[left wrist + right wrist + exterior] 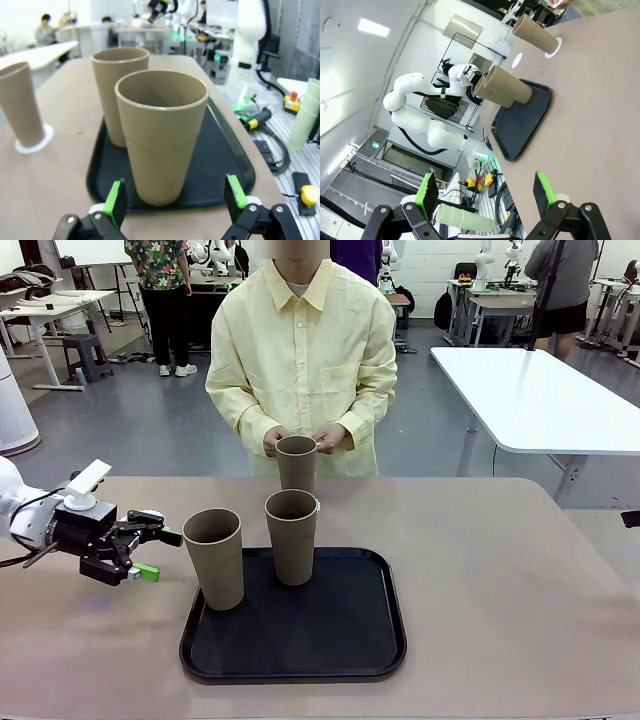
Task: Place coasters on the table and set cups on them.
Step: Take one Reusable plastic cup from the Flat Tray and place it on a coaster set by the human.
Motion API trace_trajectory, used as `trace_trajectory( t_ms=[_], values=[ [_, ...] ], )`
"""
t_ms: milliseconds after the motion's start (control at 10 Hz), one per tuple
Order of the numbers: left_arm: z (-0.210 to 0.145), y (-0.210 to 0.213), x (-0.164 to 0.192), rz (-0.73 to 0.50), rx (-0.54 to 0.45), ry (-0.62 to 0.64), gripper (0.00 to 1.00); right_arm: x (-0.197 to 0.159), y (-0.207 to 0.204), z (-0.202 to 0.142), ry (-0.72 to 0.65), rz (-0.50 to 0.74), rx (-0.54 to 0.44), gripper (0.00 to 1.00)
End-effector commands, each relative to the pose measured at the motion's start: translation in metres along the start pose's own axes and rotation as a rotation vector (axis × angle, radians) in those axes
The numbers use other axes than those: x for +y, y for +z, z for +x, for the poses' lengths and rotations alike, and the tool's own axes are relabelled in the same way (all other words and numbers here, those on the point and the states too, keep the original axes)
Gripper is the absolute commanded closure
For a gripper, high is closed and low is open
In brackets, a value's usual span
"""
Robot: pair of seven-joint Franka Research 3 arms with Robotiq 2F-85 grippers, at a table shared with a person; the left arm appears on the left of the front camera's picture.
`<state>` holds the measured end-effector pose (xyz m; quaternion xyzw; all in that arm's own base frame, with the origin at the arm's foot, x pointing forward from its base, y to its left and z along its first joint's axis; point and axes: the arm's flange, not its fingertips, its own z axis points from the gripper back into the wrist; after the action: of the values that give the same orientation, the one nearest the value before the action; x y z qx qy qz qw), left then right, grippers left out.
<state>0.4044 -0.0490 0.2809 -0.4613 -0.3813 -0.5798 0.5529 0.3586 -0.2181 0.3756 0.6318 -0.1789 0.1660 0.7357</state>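
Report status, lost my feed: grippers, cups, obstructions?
Left gripper open, facing near cup on tray. Right gripper open, empty. Far cup on coaster, person's hands behind it.

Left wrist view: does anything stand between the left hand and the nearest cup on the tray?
Nothing visible. The open left hand faces the nearest cup directly; the second cup stands behind it.

No legible text or labels anywhere

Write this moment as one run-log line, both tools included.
left tool: open, facing near cup on tray | right tool: open, empty | far cup: on coaster, person's hands behind it
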Motion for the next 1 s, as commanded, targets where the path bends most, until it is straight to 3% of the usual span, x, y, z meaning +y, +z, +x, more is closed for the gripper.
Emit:
trace_trajectory(
  t_ms=[0,900],
  values=[
    [-0.005,-0.005,0.004,0.004,-0.044,-0.074,0.0,-0.001,0.001,-0.001,-0.002,0.0,-0.002,0.0],
    [-0.004,-0.035,0.024,0.018,-0.048,-0.105,0.0,-0.001,0.001,-0.001,-0.002,0.0,-0.002,0.0]
  ],
)
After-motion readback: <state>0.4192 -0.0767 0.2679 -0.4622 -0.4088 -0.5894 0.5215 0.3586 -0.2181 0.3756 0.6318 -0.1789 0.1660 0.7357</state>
